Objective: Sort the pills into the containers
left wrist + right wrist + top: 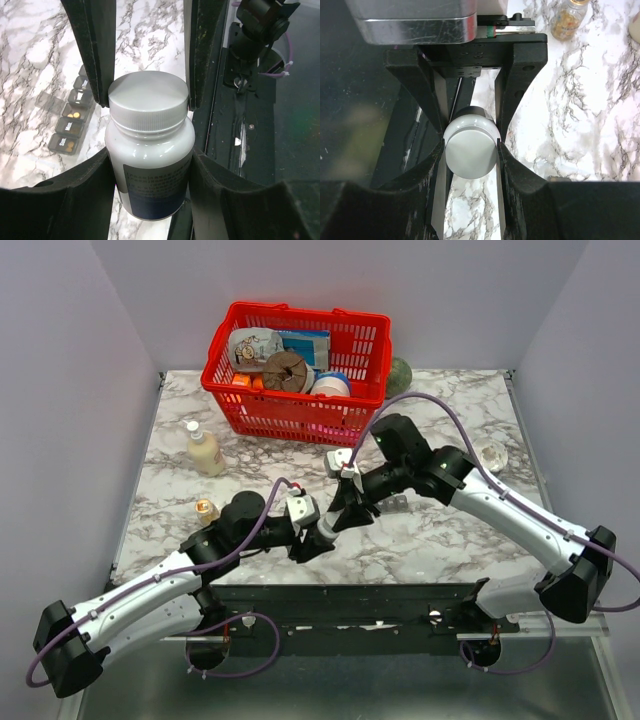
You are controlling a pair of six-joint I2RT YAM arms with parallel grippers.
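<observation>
A white pill bottle (pixel 150 165) with a white screw cap (pixel 148 97) and a dark blue label is held well above the marble table. My left gripper (pixel 312 532) is shut on the bottle's body. My right gripper (pixel 347 512) is shut on the cap (pixel 471 152), gripping it from both sides. The containers (pixel 70 122), a dark grey strip of small compartments, lie on the table to the right of the bottle. Some lids stand open with a few yellowish pills inside. In the top view the strip is mostly hidden under the right arm.
A red basket (pixel 240 400) full of goods stands at the back. A cream bottle (pixel 203 448) and a small amber bottle (pixel 207 510) stand at the left. A small clear dish (pixel 490 455) sits at the right. The table's dark front rail (pixel 350 605) lies below the bottle.
</observation>
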